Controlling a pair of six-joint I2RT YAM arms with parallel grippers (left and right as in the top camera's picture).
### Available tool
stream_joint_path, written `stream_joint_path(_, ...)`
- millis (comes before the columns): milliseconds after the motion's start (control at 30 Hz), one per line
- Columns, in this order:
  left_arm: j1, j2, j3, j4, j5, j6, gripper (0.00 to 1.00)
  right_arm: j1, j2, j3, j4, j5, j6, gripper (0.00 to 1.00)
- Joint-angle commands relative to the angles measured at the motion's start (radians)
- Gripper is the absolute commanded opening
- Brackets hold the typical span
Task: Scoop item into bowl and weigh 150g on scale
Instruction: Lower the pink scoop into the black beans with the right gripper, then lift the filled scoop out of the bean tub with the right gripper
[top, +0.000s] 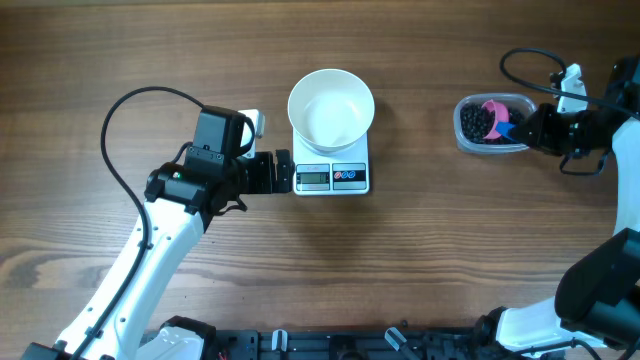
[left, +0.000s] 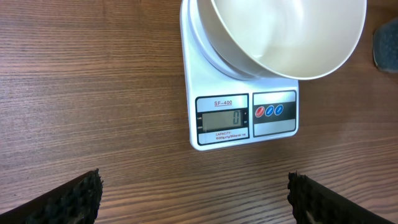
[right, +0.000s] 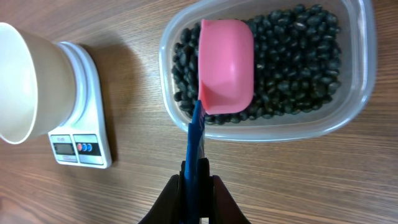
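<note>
The white bowl (top: 331, 107) stands empty on the white scale (top: 345, 187), whose display (left: 219, 118) reads zero. My left gripper (top: 283, 172) is open just left of the scale, its fingertips (left: 84, 196) wide apart over bare wood. The black beans (right: 292, 62) fill a clear tub (right: 261, 132) at the right. My right gripper (right: 198, 180) is shut on the blue handle of a pink scoop (right: 227, 65), whose head rests over the beans at the tub's left side. In the overhead view the scoop (top: 493, 108) sits in the tub (top: 462, 140).
The right wrist view shows the scale (right: 81, 146) and bowl (right: 18, 87) to the left of the tub, with wood between. Black cables loop over the table (top: 400, 260) by the left arm (top: 120, 110) and by the right arm (top: 520, 60).
</note>
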Motion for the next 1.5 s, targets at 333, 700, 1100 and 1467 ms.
stream_joint_path(333,-0.004,0.01,-0.001,0.001,-0.013,-0.005,1.0,0.001,0.019,-0.01,-0.006,-0.084,0.007,0.04)
stream_joint_path(700,-0.005,0.01,-0.001,-0.002,-0.013,-0.005,1.0,-0.002,0.02,-0.01,-0.017,-0.09,0.008,0.04)
stream_joint_path(1100,-0.005,0.01,-0.001,-0.006,-0.013,-0.005,1.0,-0.059,0.02,-0.01,-0.024,-0.135,0.005,0.04)
stream_joint_path(1467,-0.005,0.01,-0.001,-0.007,-0.013,-0.005,1.0,-0.087,0.02,-0.01,-0.028,-0.22,0.008,0.04)
